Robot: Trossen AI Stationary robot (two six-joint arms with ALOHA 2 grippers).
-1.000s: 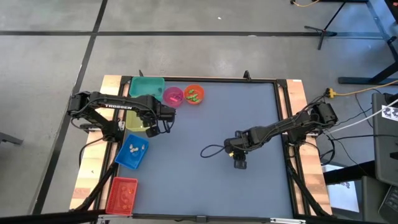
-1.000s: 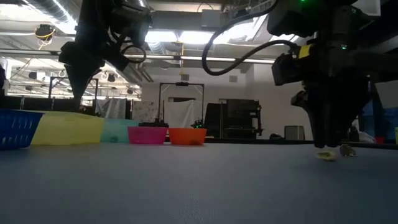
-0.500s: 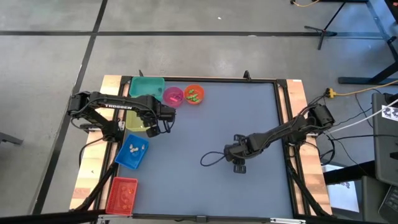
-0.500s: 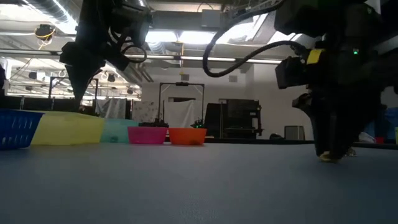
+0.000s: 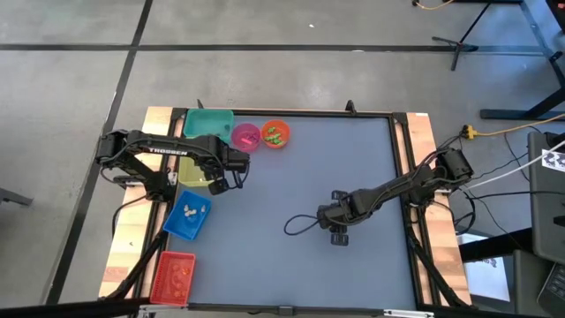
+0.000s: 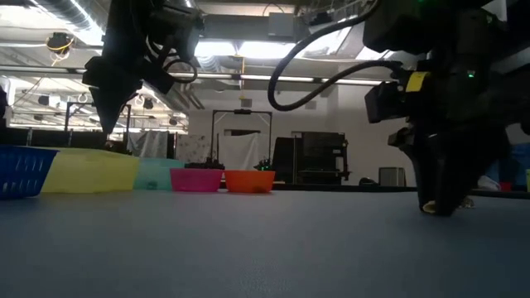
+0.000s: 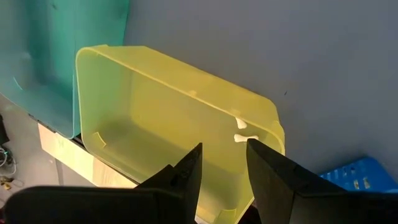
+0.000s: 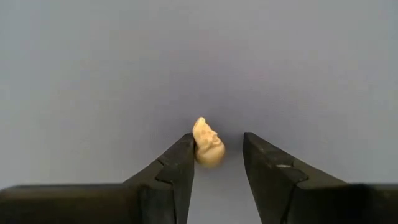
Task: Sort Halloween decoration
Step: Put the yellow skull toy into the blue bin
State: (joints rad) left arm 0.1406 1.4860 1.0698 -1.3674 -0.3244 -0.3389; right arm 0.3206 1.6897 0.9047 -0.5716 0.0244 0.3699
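The right end effector (image 8: 217, 155) is down at the grey tabletop (image 5: 318, 168), its two dark fingers (image 8: 177, 162) parted around a small cream skull-shaped trinket (image 8: 208, 143). The trinket lies on the tabletop between the fingertips, touching one finger, with a clear gap to the other, so the jaws are open and not yet clamped. In the low view the right end effector (image 6: 439, 207) reaches right down to the surface. The left end effector (image 7: 221, 165) hovers over the yellow bin (image 7: 149, 93), fingers apart and holding nothing; a small white trinket (image 7: 241, 134) lies inside the bin just ahead of its fingertips. Beyond this end effector a teal bin (image 5: 209, 122) adjoins the yellow one, and to the other side is a blue bin (image 5: 187, 215).
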